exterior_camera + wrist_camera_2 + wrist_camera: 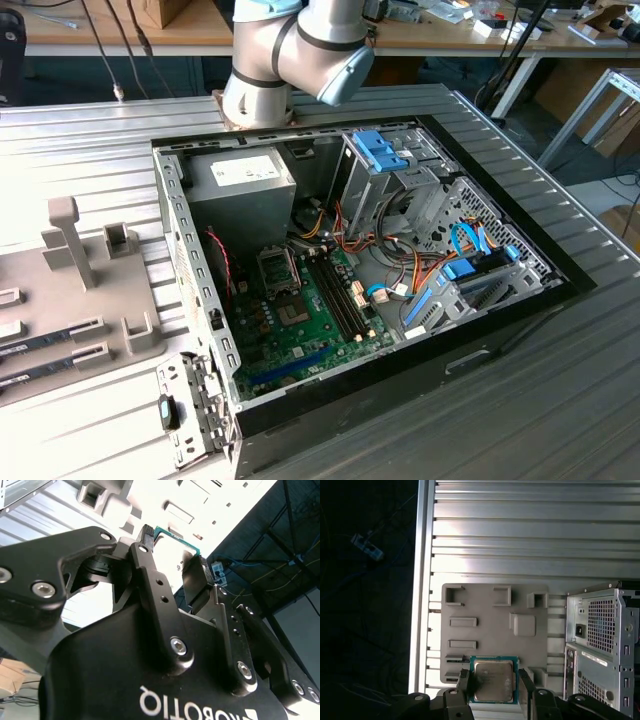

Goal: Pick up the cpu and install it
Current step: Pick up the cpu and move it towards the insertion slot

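My tool (494,684) is closed on the cpu (493,679), its two black fingers (194,577) pressed against opposite edges of the chip, as both wrist views show. The cpu sits flat between the fingertips, its silver lid facing the first wrist camera and a thin green rim showing around it. Just beyond the tool lies the grey parts tray (485,605) with its moulded pockets, and the cpu is held over the tray's nearer edge. The tray rests on the ribbed aluminium desk (530,530), which runs on past it. Off to one side of the tool stands the open computer case (602,640), its perforated rear panel toward me. In the exterior view my arm (300,45) rises behind the case, where the motherboard (300,320) lies exposed with its socket (278,268).
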Tool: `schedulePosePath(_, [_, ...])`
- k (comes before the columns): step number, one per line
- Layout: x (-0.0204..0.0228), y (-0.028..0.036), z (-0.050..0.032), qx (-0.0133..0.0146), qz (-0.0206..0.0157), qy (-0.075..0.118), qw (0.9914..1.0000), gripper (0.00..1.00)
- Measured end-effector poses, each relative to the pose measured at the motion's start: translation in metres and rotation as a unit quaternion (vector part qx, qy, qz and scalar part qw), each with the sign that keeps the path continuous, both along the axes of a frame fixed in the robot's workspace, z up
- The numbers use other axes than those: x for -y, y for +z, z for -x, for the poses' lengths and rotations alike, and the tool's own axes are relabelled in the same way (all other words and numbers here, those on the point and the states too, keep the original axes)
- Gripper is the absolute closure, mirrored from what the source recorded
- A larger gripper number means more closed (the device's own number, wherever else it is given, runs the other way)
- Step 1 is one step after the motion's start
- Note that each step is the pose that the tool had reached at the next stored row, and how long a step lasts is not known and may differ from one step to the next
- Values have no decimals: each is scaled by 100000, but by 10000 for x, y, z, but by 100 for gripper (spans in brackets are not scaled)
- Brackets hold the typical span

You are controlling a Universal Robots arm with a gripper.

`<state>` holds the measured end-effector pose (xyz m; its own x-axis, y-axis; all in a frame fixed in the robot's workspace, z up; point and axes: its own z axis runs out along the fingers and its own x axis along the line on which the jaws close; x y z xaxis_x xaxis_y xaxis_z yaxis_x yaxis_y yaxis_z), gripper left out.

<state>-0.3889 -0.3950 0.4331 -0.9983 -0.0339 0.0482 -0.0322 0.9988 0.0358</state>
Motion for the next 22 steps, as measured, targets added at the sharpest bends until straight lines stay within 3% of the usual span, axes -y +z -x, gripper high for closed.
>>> schedulePosePath(22, [0,-3,-176,0,0,0,100000,53])
